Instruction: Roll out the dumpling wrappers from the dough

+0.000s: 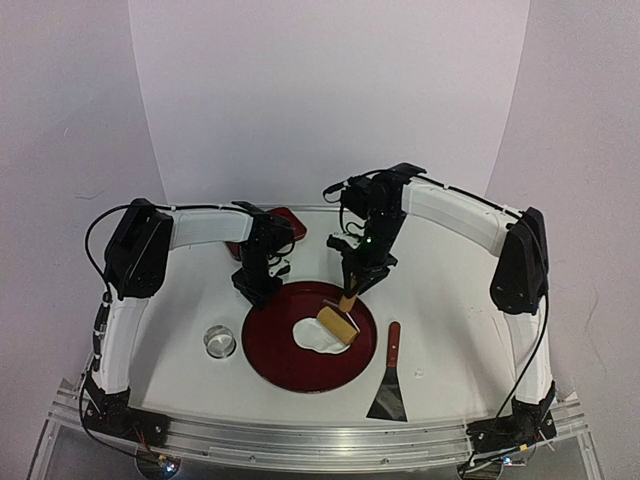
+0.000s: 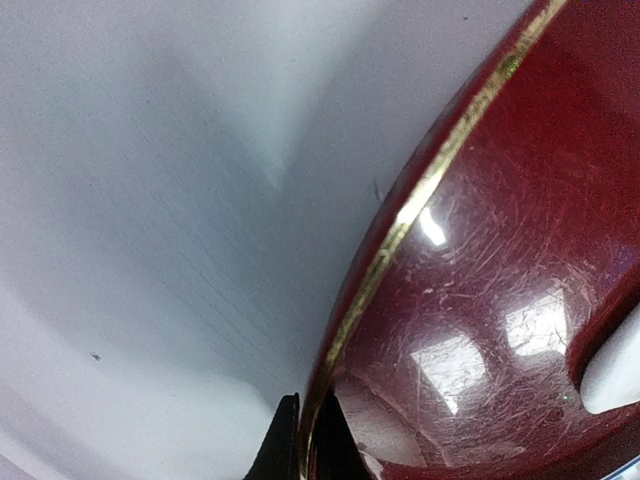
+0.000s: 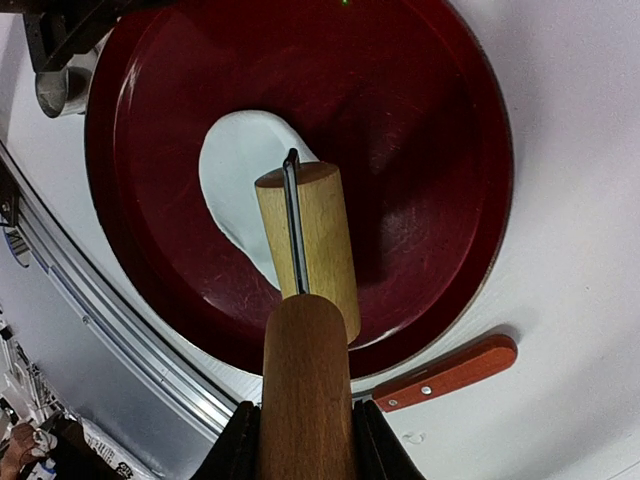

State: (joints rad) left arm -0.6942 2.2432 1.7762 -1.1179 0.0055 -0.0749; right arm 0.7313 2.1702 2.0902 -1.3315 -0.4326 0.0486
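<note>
Top external, white table (image 1: 450,330), pale backdrop (image 1: 330,100), flattened dough (image 1: 312,337)

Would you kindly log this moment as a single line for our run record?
left gripper: shut on red tray rim | right gripper: shut on wooden roller | roller: over dough | ring cutter: untouched, left of tray

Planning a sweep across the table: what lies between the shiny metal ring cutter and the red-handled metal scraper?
The round red tray, carrying flat white dough under a wooden roller; the top view shows it.
</note>
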